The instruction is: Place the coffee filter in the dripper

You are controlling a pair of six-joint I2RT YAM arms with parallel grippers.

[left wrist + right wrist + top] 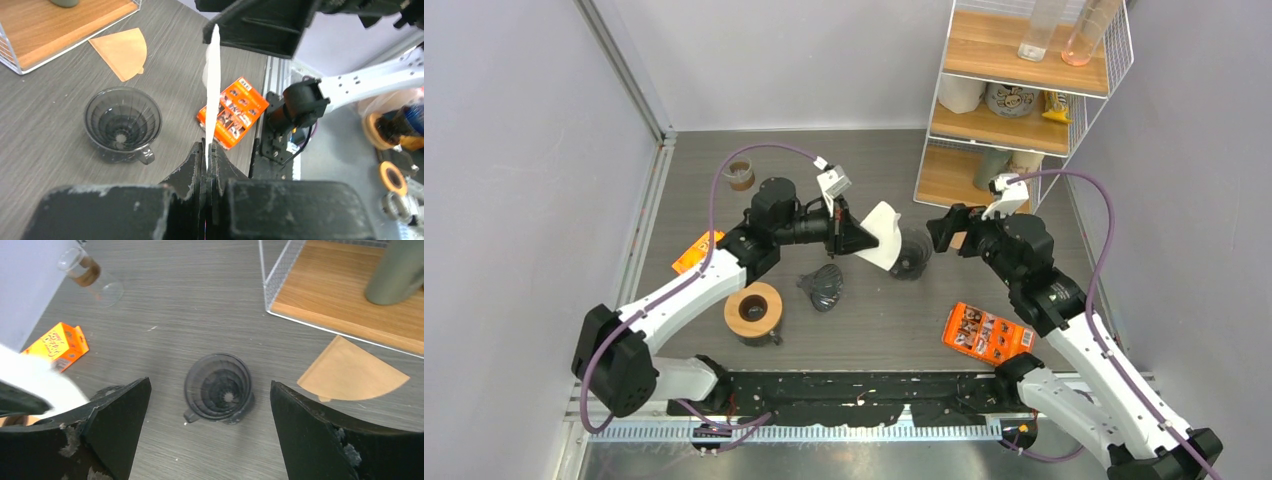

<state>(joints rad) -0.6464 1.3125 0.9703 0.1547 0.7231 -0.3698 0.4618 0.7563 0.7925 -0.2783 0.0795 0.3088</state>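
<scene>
Coffee filter (882, 232), white, folded flat, sitting clamped edge-on in left pincer (854, 238), fingers pressing together on its lower edge. Dripper (912, 252) standing upright on table just beyond filter's far edge, below right pincer (944, 228), whose 2 fingers are hanging wide apart. Brown filter (350, 372) lying flat beside right pincer, near shelf (340, 290).
</scene>
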